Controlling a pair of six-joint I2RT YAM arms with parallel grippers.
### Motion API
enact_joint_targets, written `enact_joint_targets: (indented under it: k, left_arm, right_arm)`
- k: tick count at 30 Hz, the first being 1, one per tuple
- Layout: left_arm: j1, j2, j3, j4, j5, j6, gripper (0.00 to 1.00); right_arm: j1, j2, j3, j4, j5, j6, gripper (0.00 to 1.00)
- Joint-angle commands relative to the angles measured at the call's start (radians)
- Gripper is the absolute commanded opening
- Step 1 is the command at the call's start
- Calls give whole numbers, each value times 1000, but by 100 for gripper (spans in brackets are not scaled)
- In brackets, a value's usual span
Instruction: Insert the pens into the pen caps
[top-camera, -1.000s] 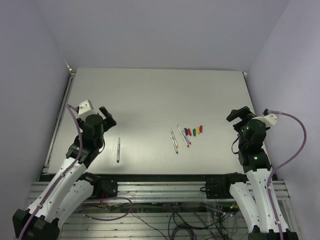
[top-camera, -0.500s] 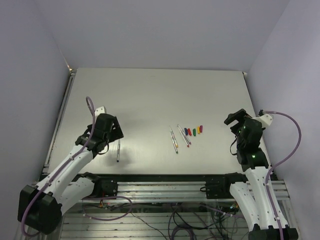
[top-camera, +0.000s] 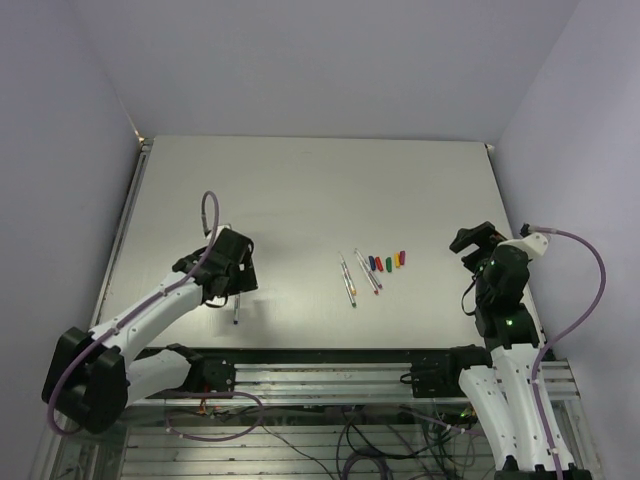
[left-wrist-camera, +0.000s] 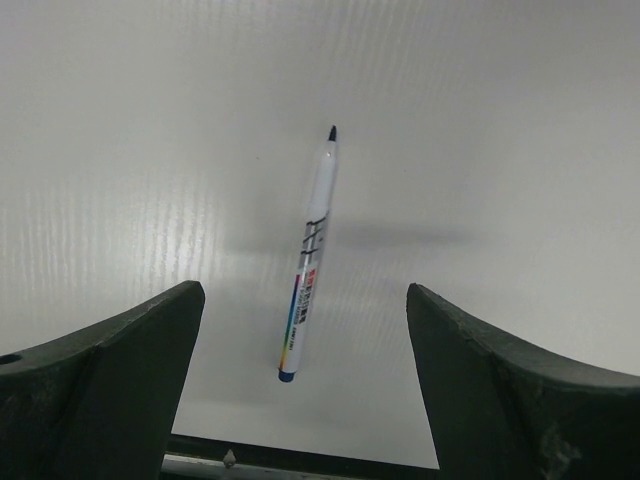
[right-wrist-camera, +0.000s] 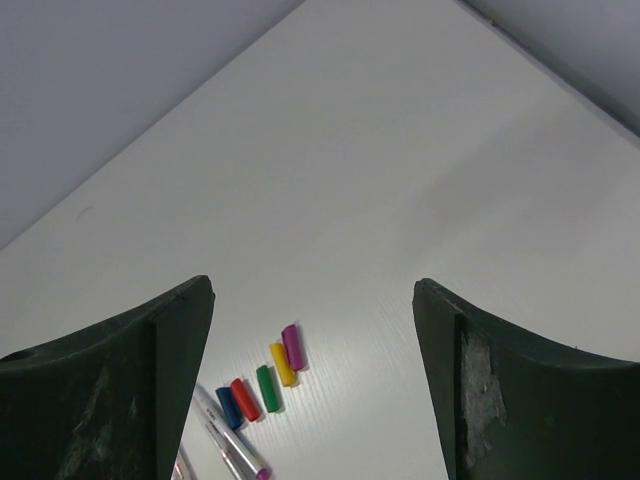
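The left tool has swung over the lone pen at the near left, wide open and empty, poised to grasp it for capping

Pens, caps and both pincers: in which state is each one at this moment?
Lone pen: uncapped, lying flat, not held.
Other pens: uncapped, lying loose beside the caps.
Pen caps: five in a row, lying loose, none on a pen.
Left pincer: open, above the lone pen, one finger on each side of it.
Right pincer: open, holding nothing.
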Motion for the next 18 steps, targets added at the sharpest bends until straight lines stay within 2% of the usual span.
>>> enact_joint_targets:
  k: [1, 10, 18]
  left_arm:
    - [-50, 49, 41, -25, -2, -26, 94]
    - [-85, 157, 9, 51, 34, -70, 93]
    - [-86, 215, 49, -2, -17, -77, 93]
  right_arm:
    - [-3, -6, 21, 7, -53, -29, 81]
    - [-5, 22, 32, -12, -68, -43, 80]
    - [-4, 13, 32, -21, -64, -44, 81]
